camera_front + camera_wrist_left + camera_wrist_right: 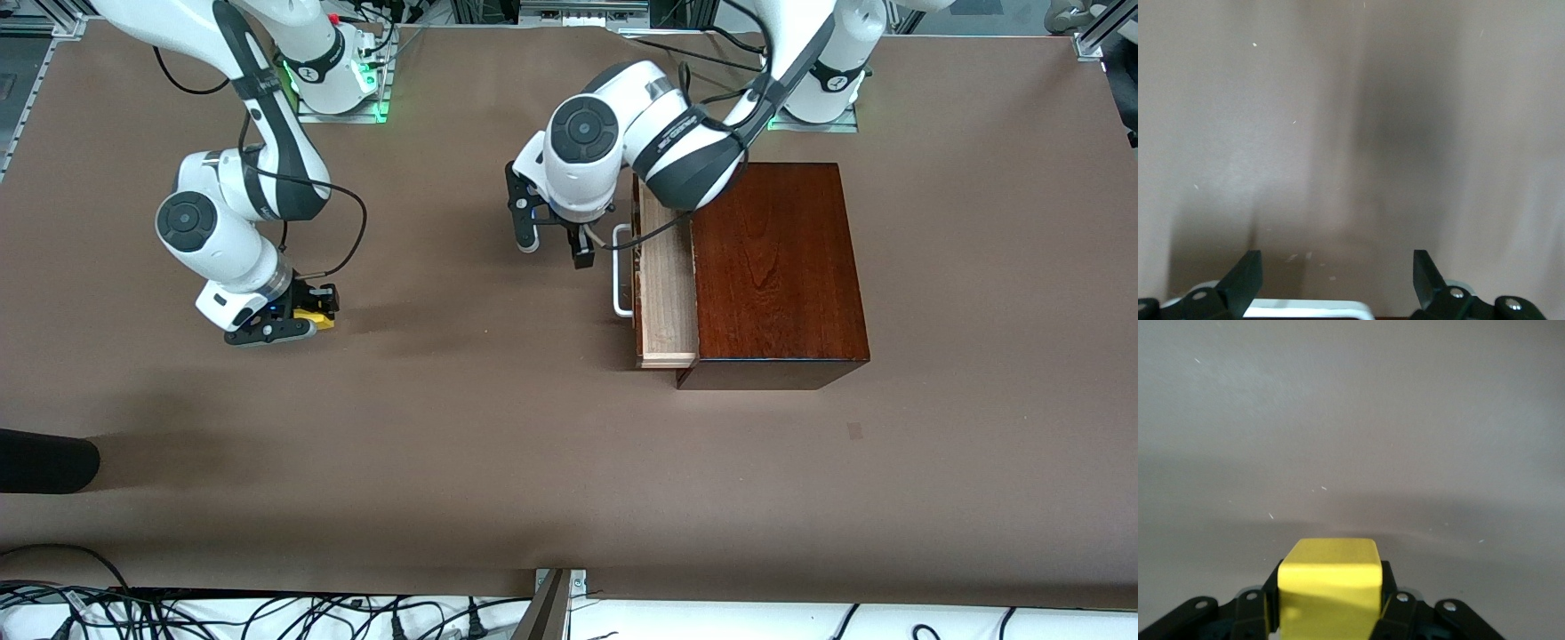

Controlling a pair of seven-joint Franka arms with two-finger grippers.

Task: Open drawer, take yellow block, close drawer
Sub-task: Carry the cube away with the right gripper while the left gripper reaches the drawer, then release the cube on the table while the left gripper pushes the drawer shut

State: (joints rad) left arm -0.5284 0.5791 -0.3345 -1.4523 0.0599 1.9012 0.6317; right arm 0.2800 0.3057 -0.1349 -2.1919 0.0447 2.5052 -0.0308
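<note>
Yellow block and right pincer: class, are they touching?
Touching. The right wrist view shows the yellow block clamped between the right pincer's fingers, pads pressed against both its sides; the front view agrees.

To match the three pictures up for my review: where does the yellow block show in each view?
Front view: the yellow block sits between the right gripper's fingers, low over the table toward the right arm's end.
Left wrist view: not in it; only the open left gripper and the white handle.
Right wrist view: at the bottom middle, clamped.
Shared landmark: the brown table.
</note>
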